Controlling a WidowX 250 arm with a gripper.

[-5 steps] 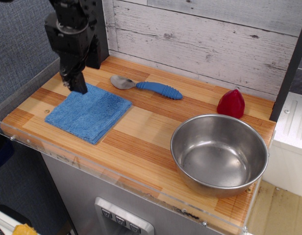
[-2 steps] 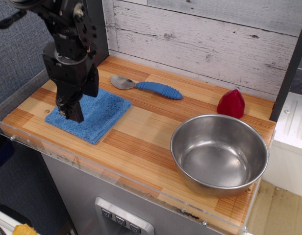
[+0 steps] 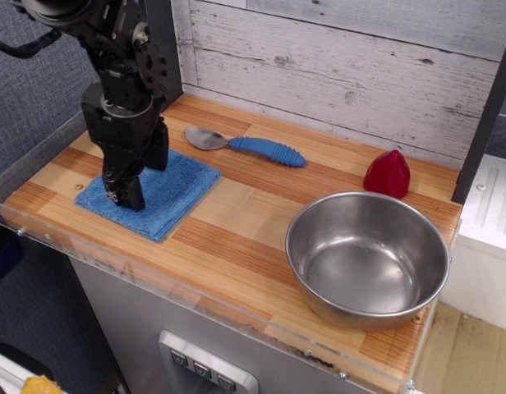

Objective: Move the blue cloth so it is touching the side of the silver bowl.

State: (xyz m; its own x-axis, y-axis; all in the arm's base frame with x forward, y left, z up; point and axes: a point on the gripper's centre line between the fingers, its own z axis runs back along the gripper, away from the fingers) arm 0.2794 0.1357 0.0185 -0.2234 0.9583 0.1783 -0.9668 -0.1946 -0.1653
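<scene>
Observation.image looks down on one wooden surface [image 3: 236, 222] with a clear rim, and on it, by size: one silver bowl [image 3: 366, 258], one blue cloth [image 3: 167, 197], one spoon [image 3: 246, 144] and one small red object [image 3: 388, 173].

One dark arm comes in from the upper left, and its pincer [image 3: 126, 195] is down on the left-middle of the cloth. Its tips are wide apart and down at the terry, with no fabric clamped between them.

The bowl sits at the right front, empty and upright. The cloth lies flat and folded at the left front, well apart from the bowl, with a stretch of bare wood between them. The spoon lies behind the cloth, its blue handle pointing right; the red object stands behind the bowl near the wall.

The step in hand looks like securing the cloth before taking it rightward. To do it well, the pincer should get a firm pinch or steady downward pressure so the folded layers travel together rather than peeling open. The path should run along the front strip of wood, clear of the spoon. The approach should be slow at the end, stopping as the cloth's edge meets the bowl's wall, since a shove could slide the light bowl toward the rim.
</scene>
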